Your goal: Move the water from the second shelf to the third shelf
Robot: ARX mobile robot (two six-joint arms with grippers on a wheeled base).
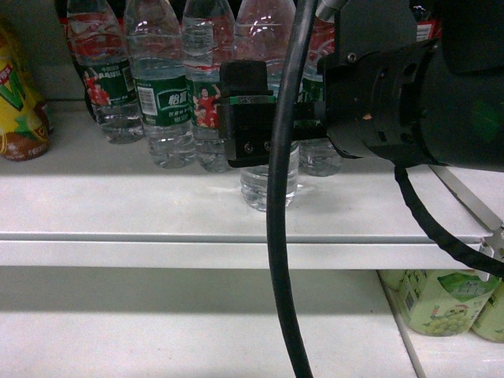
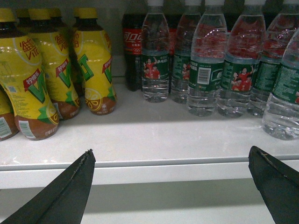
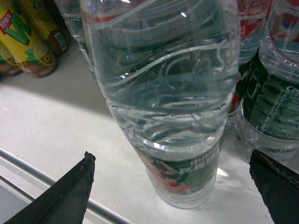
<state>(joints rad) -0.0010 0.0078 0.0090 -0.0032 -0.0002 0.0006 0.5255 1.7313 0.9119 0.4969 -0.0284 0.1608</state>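
The right gripper stood with its two dark fingers spread wide — one at each lower corner of the right wrist view — and the water bottle rose between them, filling most of that view. Neither finger showed any contact with the plastic there. In the head view the gripper's black body covered the middle of that same bottle, whose clear base stood on the white shelf, forward of the row of other water bottles; whether the fingers pressed on it could not be told from there, since the body and a thick black cable hid them.

The left gripper also had its fingers wide apart, holding nothing, below the shelf's front edge in the left wrist view.

The bottle between the right fingers held clear water; its green label with red figures ran round the lower body. The neighbouring water bottles were likewise full, in a close row. Behind them stood dark cola bottles with red labels, and to the left, yellow-wrapped drink bottles. On the lower shelf at the right sat pale green cartons.
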